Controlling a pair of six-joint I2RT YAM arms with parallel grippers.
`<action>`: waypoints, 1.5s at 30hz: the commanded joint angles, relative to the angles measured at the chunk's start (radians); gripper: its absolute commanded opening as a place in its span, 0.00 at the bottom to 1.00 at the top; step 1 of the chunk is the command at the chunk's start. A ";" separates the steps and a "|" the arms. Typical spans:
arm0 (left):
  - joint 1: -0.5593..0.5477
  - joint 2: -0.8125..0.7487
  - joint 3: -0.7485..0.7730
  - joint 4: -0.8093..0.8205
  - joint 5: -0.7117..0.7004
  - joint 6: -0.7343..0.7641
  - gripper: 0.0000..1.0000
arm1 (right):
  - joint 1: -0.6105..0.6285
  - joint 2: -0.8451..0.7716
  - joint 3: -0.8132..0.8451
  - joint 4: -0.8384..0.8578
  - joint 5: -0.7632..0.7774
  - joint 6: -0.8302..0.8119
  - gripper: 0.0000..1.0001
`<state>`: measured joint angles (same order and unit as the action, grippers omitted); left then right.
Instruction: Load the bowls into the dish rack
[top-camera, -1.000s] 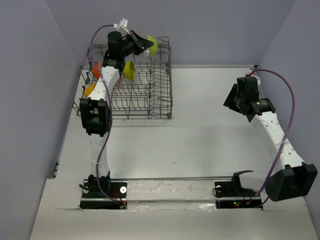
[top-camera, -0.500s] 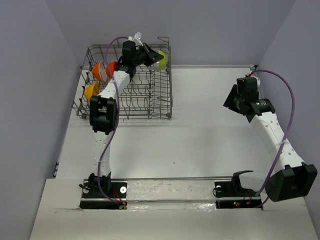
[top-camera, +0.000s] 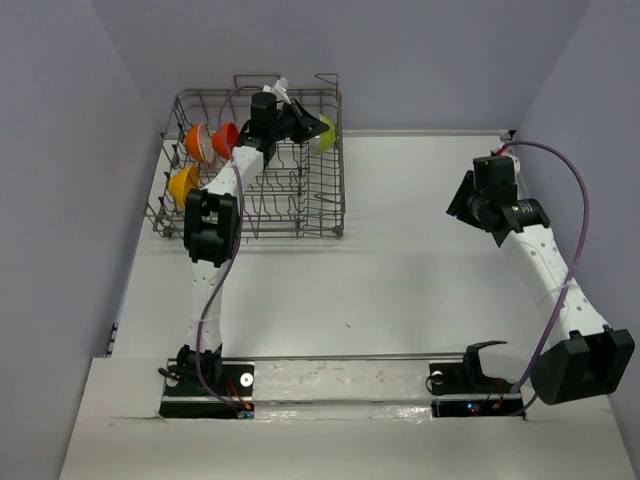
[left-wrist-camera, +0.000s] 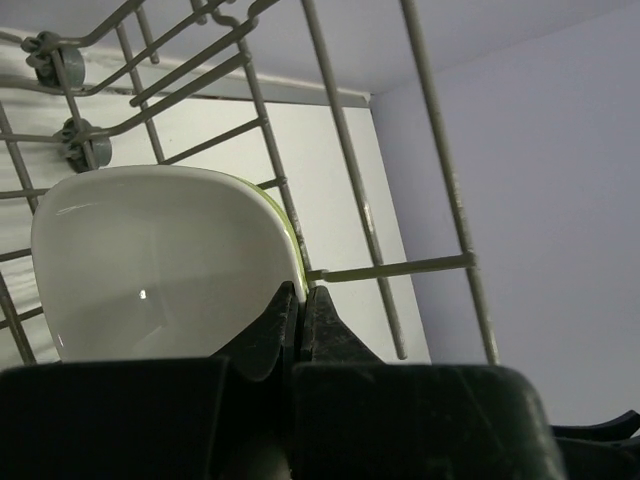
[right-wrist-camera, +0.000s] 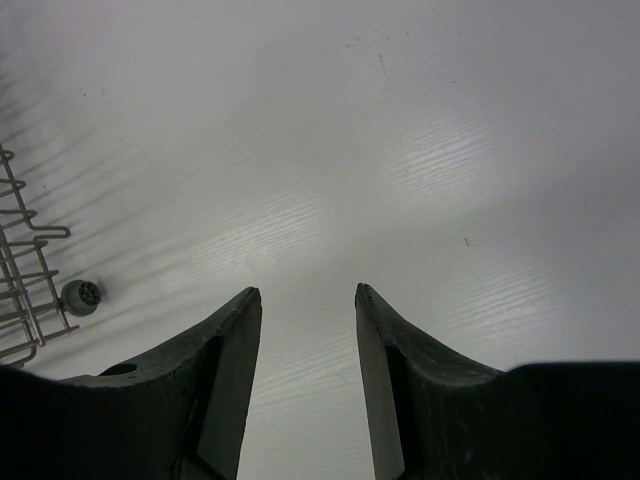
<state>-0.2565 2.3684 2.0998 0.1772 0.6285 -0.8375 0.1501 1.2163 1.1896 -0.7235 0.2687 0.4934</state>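
On the white table (top-camera: 400, 260), the left gripper (left-wrist-camera: 302, 300) pinches the rim of a glossy lime-green, white-lined bowl (left-wrist-camera: 160, 260) inside the grey wire dish rack (top-camera: 300, 215); the right gripper (right-wrist-camera: 305, 300) stands apart, empty.

The top camera sat high at the near side and looked down on the whole table (top-camera: 400, 280) and rack (top-camera: 310, 200). The left wrist camera was inside the rack, very close to a bowl (left-wrist-camera: 150, 260), looking up. The right wrist camera looked down at the table from close by, with a bit of rack at its left edge
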 joint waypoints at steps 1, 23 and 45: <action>-0.012 -0.017 -0.023 0.031 0.036 0.018 0.00 | -0.006 -0.027 -0.013 0.044 -0.008 -0.004 0.48; -0.013 -0.043 -0.145 0.064 0.002 0.015 0.03 | -0.006 -0.040 -0.039 0.053 0.003 -0.007 0.49; 0.031 -0.141 -0.271 0.082 -0.042 0.023 0.09 | -0.006 -0.041 -0.042 0.058 0.000 -0.012 0.49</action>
<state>-0.2527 2.3081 1.8618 0.2661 0.6086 -0.8333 0.1501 1.2037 1.1454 -0.7029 0.2687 0.4931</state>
